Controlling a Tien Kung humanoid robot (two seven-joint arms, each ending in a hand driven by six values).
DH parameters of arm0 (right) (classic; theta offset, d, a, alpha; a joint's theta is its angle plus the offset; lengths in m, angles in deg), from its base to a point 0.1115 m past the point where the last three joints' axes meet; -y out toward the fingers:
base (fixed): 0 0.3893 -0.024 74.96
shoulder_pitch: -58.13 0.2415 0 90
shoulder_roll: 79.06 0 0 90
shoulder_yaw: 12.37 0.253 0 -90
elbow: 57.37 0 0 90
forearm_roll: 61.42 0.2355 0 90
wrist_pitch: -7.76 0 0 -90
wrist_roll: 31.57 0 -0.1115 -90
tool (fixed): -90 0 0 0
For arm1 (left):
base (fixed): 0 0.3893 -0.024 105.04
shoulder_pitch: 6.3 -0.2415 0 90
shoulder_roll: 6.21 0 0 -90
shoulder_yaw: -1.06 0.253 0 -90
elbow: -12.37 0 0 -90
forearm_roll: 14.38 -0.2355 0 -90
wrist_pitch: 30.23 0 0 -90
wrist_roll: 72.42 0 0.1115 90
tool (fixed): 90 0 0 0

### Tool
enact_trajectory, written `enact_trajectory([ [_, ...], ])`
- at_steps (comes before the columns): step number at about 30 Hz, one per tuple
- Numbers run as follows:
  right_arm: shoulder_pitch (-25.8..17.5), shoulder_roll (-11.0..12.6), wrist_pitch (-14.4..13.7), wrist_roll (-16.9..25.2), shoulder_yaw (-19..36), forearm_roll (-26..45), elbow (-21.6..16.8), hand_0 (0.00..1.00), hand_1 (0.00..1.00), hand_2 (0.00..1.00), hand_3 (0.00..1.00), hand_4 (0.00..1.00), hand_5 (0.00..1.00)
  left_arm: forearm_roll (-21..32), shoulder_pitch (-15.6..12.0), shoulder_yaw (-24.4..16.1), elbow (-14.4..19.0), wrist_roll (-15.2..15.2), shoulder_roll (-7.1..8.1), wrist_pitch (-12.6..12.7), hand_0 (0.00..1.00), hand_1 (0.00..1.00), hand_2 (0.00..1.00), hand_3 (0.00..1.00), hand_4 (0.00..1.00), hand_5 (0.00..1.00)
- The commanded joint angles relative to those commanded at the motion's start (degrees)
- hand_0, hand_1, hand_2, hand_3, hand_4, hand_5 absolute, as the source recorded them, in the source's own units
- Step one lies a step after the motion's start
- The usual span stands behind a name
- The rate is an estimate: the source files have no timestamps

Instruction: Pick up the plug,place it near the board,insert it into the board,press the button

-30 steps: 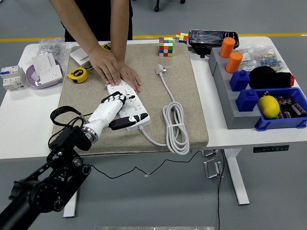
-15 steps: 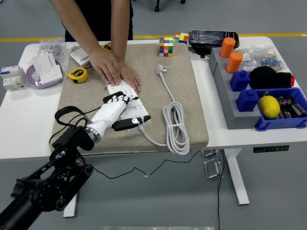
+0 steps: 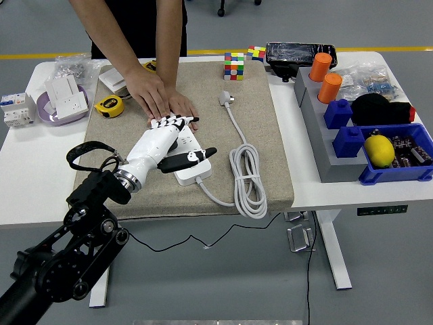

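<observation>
While the person's hands (image 3: pixel 162 101) pin the far end of the power strip (image 3: pixel 186 159), your left hand (image 3: pixel 162 145) sits over the strip's middle, so you look to be at the button-press end of the task, or just feeling for it. That fits the scene: the strip's own plug (image 3: pixel 225 99) lies loose on the beige mat (image 3: pixel 264 142), to the right of the strip and past its far end, well apart from it, prongs pointing away. The black plug is in the strip, partly hidden under your left hand. The white cable (image 3: pixel 247 176) runs back from the loose plug, coils right of the strip, then loops into the strip's near end.

Judgement: pick-up and insertion are done, the button press remains. Next move needs you to draw back from the black plug, then press the button on the strip.

Hand pose: palm down, wrist low at the strip's near-left corner, forearm angled in from the lower left. Fingers are extended and lie flat over the sockets, tips touching or just short of the person's fingers; can't tell which. Thumb sticks out right, across the strip's near part. Holding nothing.

Right hand isn't visible. I can't make out the strip's switch; it may be under the hands.
</observation>
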Motion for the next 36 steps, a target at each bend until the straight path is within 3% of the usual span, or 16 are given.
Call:
enact_trajectory([
  [4, -0.1, 0.1, 0.0, 0.0, 0.1, -0.1, 0.0, 0.880, 0.831, 0.809, 0.833, 0.998, 0.998, 0.6, -1.6, -1.0, 8.7, 1.9, 1.62, -0.5, 0.970, 0.924, 0.889, 0.900, 0.998, 0.875],
  [5, -0.2, 0.1, 0.0, 0.0, 0.1, -0.1, 0.0, 0.880, 0.831, 0.809, 0.831, 0.998, 0.998, 0.3, -1.9, -1.2, 11.0, 2.3, 1.91, -1.1, 0.505, 0.547, 0.506, 0.882, 0.853, 0.444],
  [8, -0.3, 0.1, 0.0, 0.0, 0.2, -0.1, 0.0, 0.880, 0.831, 0.809, 0.831, 0.998, 0.998, -1.3, -3.5, -1.8, 17.7, 5.0, 3.39, -5.8, 0.505, 0.547, 0.506, 0.882, 0.853, 0.444],
  [10, -0.3, 0.1, 0.0, 0.0, 0.3, -0.2, 0.0, 0.880, 0.831, 0.809, 0.831, 0.998, 0.998, -3.2, -4.6, -2.0, 19.9, 6.4, 4.11, -9.0, 0.505, 0.547, 0.506, 0.882, 0.853, 0.444],
  [11, -0.3, 0.0, 0.0, 0.0, 0.4, -0.2, 0.0, 0.880, 0.830, 0.809, 0.831, 0.998, 0.998, -4.3, -5.2, -2.1, 19.9, 7.0, 4.44, -10.7, 0.285, 0.228, 0.310, 0.882, 0.683, 0.238],
  [16, -0.4, 0.0, 0.1, 0.0, 0.4, -0.2, 0.0, 0.880, 0.830, 0.809, 0.831, 0.998, 0.998, -5.7, -6.7, -2.0, 19.9, 8.8, 5.55, -16.8, 0.285, 0.228, 0.310, 0.882, 0.683, 0.238],
  [17, -0.5, 0.0, 0.1, 0.0, 0.4, -0.2, 0.0, 0.879, 0.831, 0.809, 0.832, 0.998, 0.998, -5.7, -6.8, -2.0, 19.9, 9.1, 5.69, -17.8, 0.218, 0.097, 0.185, 0.867, 0.510, 0.087],
  [22, -0.4, 0.1, 0.0, 0.0, 0.4, -0.1, 0.0, 0.879, 0.831, 0.809, 0.832, 0.998, 0.998, -5.7, -6.7, -1.7, 19.9, 10.2, 6.03, -22.8, 0.218, 0.097, 0.185, 0.867, 0.510, 0.087],
  [23, -0.4, 0.1, 0.0, -0.1, 0.4, -0.1, 0.0, 0.879, 0.830, 0.808, 0.832, 0.998, 0.998, -5.7, -6.5, -1.4, 19.9, 10.4, 6.07, -24.3, 0.181, 0.058, 0.150, 0.890, 0.561, 0.002],
  [29, -0.3, 0.1, 0.0, -0.1, 0.4, -0.1, 0.0, 0.880, 0.830, 0.809, 0.831, 0.998, 0.998, -5.7, -5.6, -0.4, 19.8, 11.9, 5.72, -31.1, 0.174, 0.050, 0.144, 0.912, 0.590, 0.002],
  [32, -0.3, 0.1, 0.0, 0.0, 0.4, -0.1, 0.0, 0.880, 0.830, 0.809, 0.831, 0.998, 0.998, -5.7, -4.8, 0.5, 18.0, 12.1, 5.33, -32.2, 0.174, 0.050, 0.144, 0.912, 0.590, 0.002],
  [36, -0.2, 0.0, 0.0, 0.0, 0.4, -0.1, -0.1, 0.879, 0.829, 0.809, 0.831, 0.998, 0.998, -5.7, -3.0, 2.0, 13.4, 11.2, 4.26, -31.0, 0.173, 0.049, 0.147, 0.914, 0.591, 0.002],
])
